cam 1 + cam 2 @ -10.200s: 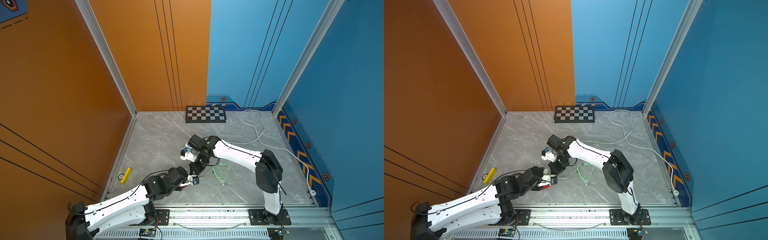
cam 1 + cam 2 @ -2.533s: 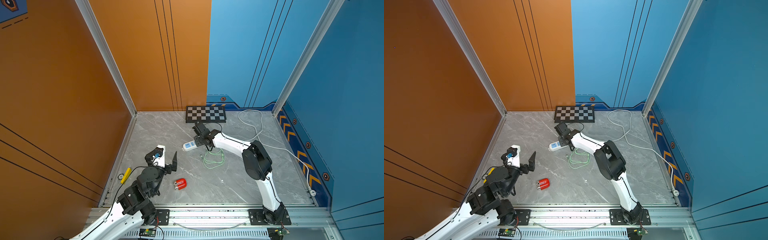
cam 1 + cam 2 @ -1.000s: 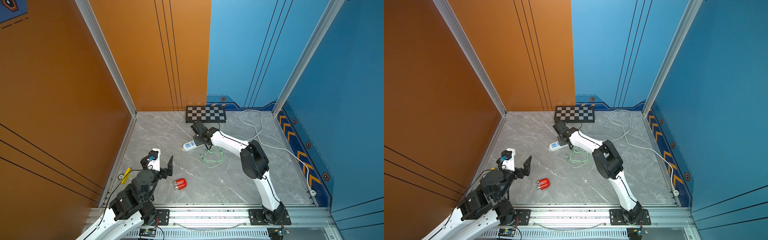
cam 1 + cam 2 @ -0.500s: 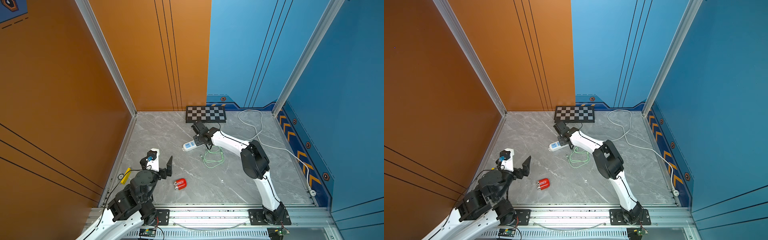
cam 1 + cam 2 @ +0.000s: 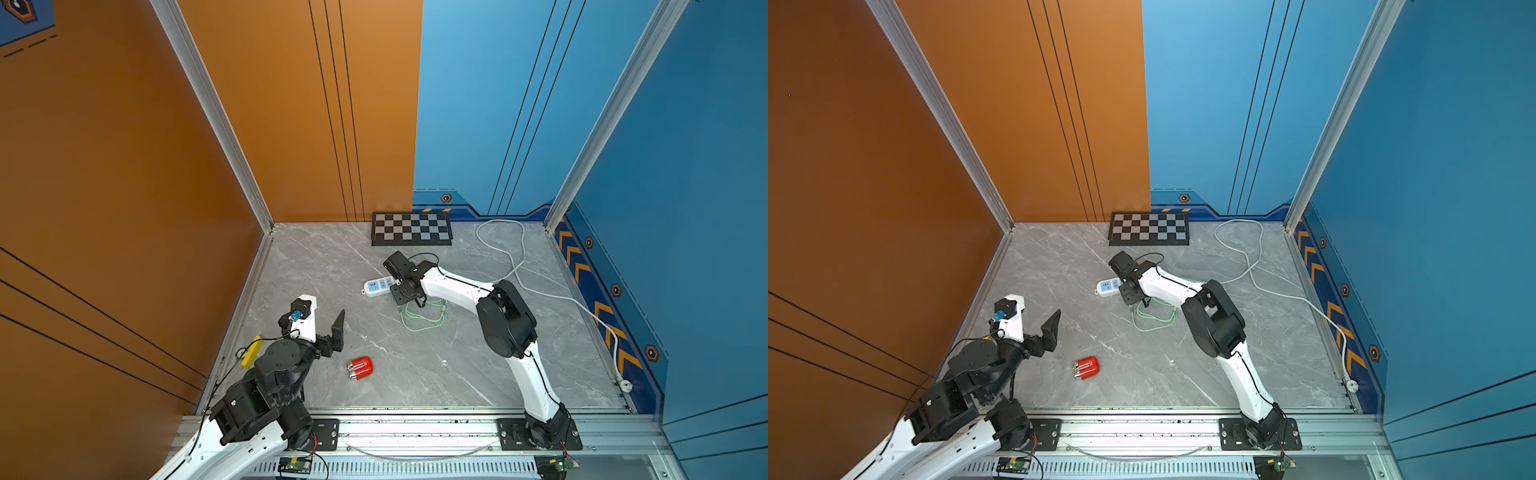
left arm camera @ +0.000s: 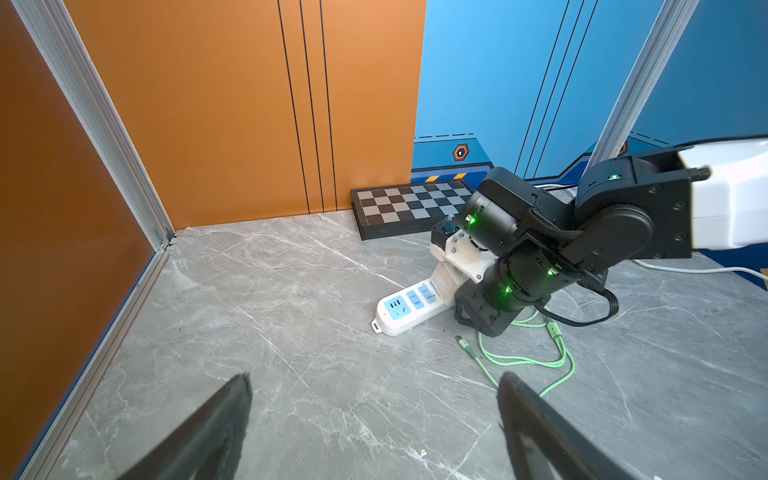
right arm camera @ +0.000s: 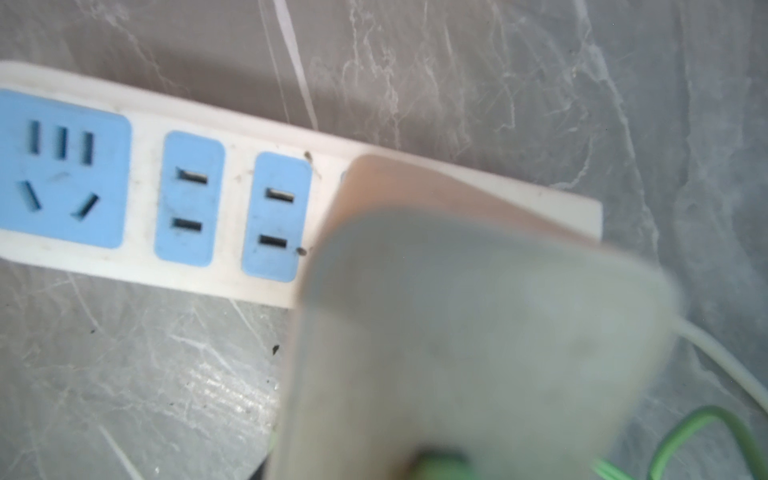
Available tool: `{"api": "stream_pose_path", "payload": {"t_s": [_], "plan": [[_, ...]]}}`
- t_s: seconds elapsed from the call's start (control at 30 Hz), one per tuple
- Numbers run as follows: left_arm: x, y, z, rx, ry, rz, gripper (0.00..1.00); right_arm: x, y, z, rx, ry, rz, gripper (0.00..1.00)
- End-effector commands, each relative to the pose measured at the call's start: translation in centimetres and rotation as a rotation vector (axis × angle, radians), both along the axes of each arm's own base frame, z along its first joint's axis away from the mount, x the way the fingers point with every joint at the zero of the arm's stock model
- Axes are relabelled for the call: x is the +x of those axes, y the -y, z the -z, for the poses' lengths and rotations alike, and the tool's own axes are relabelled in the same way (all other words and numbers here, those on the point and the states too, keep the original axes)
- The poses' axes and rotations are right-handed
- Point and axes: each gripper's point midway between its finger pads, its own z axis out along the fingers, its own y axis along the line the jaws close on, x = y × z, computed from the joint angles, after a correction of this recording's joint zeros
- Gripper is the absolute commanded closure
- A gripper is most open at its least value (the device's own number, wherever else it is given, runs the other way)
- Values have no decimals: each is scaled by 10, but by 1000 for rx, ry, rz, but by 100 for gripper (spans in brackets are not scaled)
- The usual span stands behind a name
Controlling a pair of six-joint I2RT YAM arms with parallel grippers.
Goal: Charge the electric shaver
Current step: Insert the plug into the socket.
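Electric shaver [image 5: 360,368] released, left end effector [image 5: 325,306] withdrawn

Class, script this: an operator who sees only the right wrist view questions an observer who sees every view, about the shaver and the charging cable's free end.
Operator: I see only the power strip and a blurred white block on it. Where is the shaver?
Observer: The electric shaver lies alone on the marble table, near its front edge and well apart from the strip.
Operator: A green cable loops at the edge of my picture. Is its other end in the shaver?
Observer: No. Its free plug lies bare on the table near the strip.
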Motion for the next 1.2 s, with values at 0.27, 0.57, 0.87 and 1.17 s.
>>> {"api": "stream_pose_path", "payload": {"t_s": [0.27, 0.57, 0.87, 1.17], "plan": [[2, 4, -13, 45, 3, 16, 7, -36, 26, -45, 43, -40, -51, 50], [5, 8, -17, 54, 10, 22, 6, -31, 25, -116, 139, 47, -111, 50], [8, 13, -20, 58, 6, 31, 7, -50, 36, -150, 159, 140, -108, 52], [17, 24, -7, 22, -11, 35, 7, -50, 18, -123, 253, 306, -9, 57]]}}
